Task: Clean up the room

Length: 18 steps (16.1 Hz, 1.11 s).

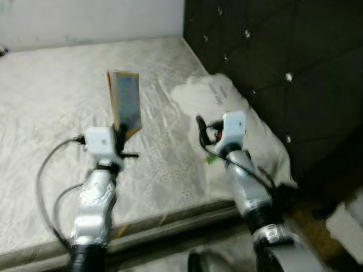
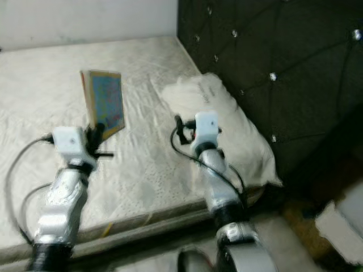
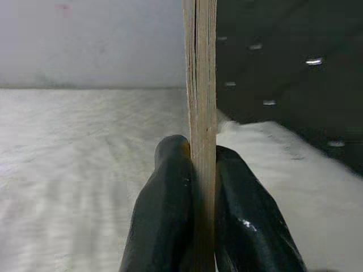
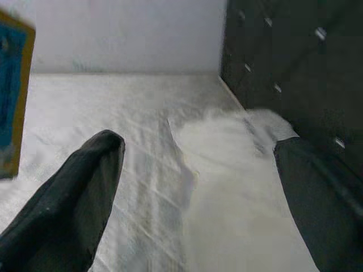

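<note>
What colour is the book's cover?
Mostly blue with an orange-yellow border; the book shows best in the right eye view.

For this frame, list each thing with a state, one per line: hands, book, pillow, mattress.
left hand: shut on the book, fingers pinching its lower edge
right hand: open, held above the pillow
book: upright, lifted off the mattress
pillow: lying flat against the dark headboard
mattress: bare, wrinkled

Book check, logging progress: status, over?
Left tool shut on book, held upright above mattress. Right tool open, over pillow. Nothing in the way.
</note>
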Tool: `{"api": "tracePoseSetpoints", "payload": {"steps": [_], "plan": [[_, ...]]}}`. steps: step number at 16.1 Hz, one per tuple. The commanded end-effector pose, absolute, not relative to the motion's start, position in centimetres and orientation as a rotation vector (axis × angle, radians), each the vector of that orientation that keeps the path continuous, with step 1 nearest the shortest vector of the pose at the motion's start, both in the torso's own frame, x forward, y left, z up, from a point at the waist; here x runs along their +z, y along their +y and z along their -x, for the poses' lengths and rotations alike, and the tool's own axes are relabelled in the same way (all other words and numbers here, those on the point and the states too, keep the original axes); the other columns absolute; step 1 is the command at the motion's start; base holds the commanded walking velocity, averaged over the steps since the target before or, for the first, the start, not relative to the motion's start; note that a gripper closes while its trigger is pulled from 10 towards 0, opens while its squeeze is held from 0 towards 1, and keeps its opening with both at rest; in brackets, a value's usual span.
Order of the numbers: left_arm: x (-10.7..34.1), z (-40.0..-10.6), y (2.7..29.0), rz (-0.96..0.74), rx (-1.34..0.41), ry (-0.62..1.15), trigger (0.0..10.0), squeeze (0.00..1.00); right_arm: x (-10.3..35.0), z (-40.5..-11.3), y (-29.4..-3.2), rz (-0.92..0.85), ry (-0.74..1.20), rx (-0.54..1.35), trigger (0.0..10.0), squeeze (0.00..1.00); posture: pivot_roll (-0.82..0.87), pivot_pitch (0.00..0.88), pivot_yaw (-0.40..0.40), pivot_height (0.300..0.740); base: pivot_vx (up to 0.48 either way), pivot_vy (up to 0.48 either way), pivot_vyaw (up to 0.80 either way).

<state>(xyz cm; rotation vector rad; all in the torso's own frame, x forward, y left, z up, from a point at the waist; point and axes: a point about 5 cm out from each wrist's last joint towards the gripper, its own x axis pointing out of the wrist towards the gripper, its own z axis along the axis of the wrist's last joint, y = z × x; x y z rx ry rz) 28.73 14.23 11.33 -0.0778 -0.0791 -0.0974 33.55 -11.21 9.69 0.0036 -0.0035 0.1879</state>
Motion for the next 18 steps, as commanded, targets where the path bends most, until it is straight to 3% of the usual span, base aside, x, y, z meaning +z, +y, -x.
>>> {"api": "tracePoseSetpoints", "payload": {"steps": [1, 3, 7, 15, 18], "plan": [[12.44, -28.66, 14.53, 0.062, -0.102, -0.132, 10.0, 0.0, 10.43, -33.57, -10.55, -0.008, -0.031, 0.205, 10.0, 0.0, 0.08, 0.0, 0.027, 0.74, 0.0, 0.0, -0.8], [12.2, -28.4, 14.26, 0.06, -0.114, -0.115, 10.0, 0.0, 9.84, -33.18, -10.37, -0.014, -0.019, 0.213, 10.0, 0.0, 0.08, 0.0, 0.03, 0.74, 0.0, 0.0, -0.8], [12.49, -28.32, 14.02, 0.063, -0.12, -0.118, 10.0, 0.0, 10.18, -33.21, -10.27, -0.004, -0.025, 0.225, 10.0, 0.0, 0.08, 0.0, 0.021, 0.74, 0.0, 0.0, 0.0], [12.67, -27.95, 14.1, 0.069, -0.113, -0.112, 10.0, 0.0, 10.12, -33.13, -10.13, 0.017, -0.016, 0.248, 10.0, 0.0, 0.09, 0.0, 0.016, 0.74, 0.0, -0.325, 0.0], [12.97, -28.08, 14.3, 0.081, -0.099, -0.13, 10.0, 0.0, 10.1, -33.08, -10.15, 0.015, -0.014, 0.252, 10.0, 0.0, 0.09, 0.0, 0.016, 0.74, 0.0, 0.0, 0.0]]}}
